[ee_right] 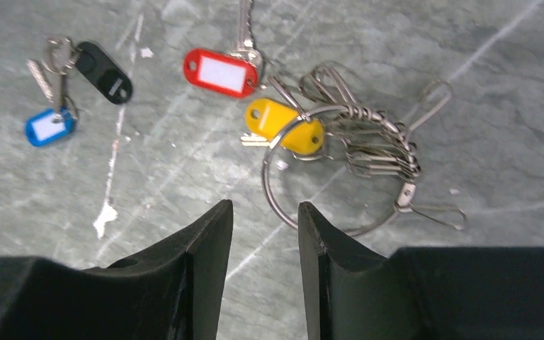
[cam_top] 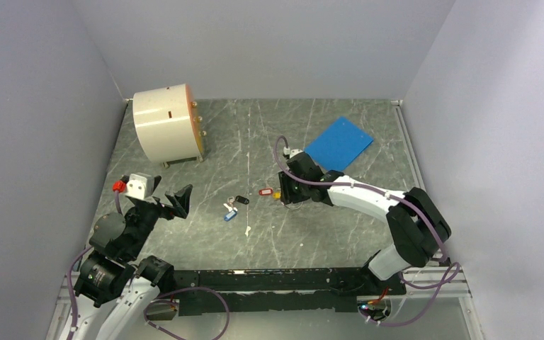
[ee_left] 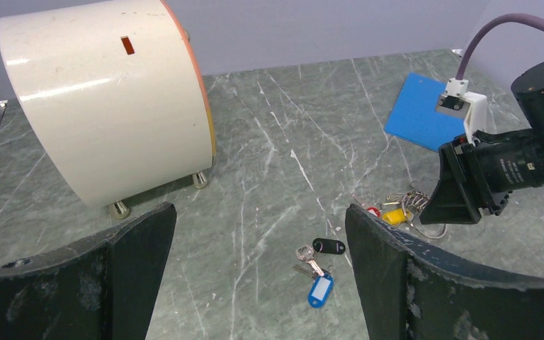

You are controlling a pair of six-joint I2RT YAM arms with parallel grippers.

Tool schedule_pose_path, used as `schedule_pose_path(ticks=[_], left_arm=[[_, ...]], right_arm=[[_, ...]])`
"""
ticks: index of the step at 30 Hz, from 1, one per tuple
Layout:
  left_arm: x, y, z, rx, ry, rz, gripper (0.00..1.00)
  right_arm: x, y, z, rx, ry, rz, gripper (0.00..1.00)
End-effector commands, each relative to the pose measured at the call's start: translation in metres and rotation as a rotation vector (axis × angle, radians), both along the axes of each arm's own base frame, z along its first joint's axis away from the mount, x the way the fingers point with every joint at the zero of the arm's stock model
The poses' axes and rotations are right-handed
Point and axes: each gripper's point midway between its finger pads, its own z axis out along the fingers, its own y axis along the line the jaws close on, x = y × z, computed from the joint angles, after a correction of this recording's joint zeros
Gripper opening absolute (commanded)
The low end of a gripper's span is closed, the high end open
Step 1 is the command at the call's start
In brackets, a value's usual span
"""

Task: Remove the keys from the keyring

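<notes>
The keyring (ee_right: pixel 265 185) is a thin silver wire ring with a bunch of small loops (ee_right: pixel 379 145), lying on the table. A yellow-tagged key (ee_right: pixel 283 126) lies across its rim, and a red-tagged key (ee_right: pixel 221 73) lies just beyond it. A blue-tagged key (ee_right: pixel 49 127) and a black tag (ee_right: pixel 106 64) lie apart to the left. My right gripper (ee_right: pixel 263 212) hovers at the ring's near edge, narrowly open with nothing between the fingers. My left gripper (ee_left: pixel 258 211) is wide open and empty, back from the blue tag (ee_left: pixel 320 290). From above, the right gripper (cam_top: pixel 283 195) is beside the red tag (cam_top: pixel 265 191).
A cream cylindrical box (cam_top: pixel 166 124) stands at the back left. A blue sheet (cam_top: pixel 338 142) lies at the back right, behind the right arm. A small white scrap (cam_top: pixel 246 229) lies near the blue tag (cam_top: pixel 229 216). Grey walls close in three sides of the table.
</notes>
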Motion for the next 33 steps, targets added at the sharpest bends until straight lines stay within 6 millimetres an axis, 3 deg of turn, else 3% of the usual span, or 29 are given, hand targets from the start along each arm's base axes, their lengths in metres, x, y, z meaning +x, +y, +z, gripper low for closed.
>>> schedule_pose_path(ticks=[1,15,23,28,33], left_arm=[[-0.002,0.000,0.016,-0.001,-0.039,-0.009,0.95],[-0.002,0.000,0.016,0.000,-0.038,-0.009,0.95],[-0.001,0.000,0.014,0.003,-0.034,-0.008,0.95],[-0.001,0.000,0.014,0.005,-0.031,-0.008,0.95],[-0.001,0.000,0.014,0.004,-0.032,-0.007,0.95]], right_arm=[[0.017,0.027,0.013,0.184,-0.008,0.007,0.43],[0.016,0.033,-0.020,0.317,0.105,0.015,0.42],[0.010,0.034,-0.035,0.438,0.192,0.010,0.37],[0.008,0.032,-0.043,0.469,0.223,0.003,0.28],[0.012,0.036,-0.022,0.499,0.187,0.036,0.13]])
